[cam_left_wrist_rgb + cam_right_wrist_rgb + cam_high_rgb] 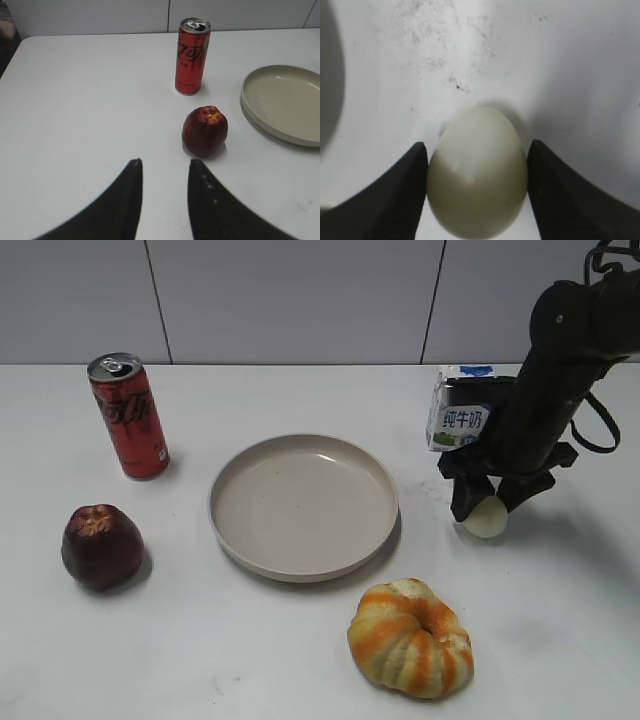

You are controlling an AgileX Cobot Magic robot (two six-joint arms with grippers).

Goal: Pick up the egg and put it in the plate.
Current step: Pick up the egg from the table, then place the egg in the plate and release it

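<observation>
White counter (250,640), grey panelled wall behind. Right gripper (487,508) is down at the right side of the counter, its fingers (395,195) pressed against both flanks of the egg (477,172); in the exterior view the egg (487,517) looks at or just above the surface, cannot tell if lifted. Plate (304,504) sits mid-counter, empty, to the left of the egg and apart from it. Milk carton (458,408) stands close behind the right arm. Pumpkin-shaped thing (411,636) lies near the front, can (129,416) and apple (102,546) far left. Left gripper (164,200) hovers with fingers narrowly apart, holding nothing.

Risks, as judged: egg is smooth and rounded, grip is low on its sides, so it may slip out or rotate on lift. Too much squeeze could crack it. Swinging left, the arm could clip the carton. Releasing high over the plate may let it roll or bounce off the rim.
</observation>
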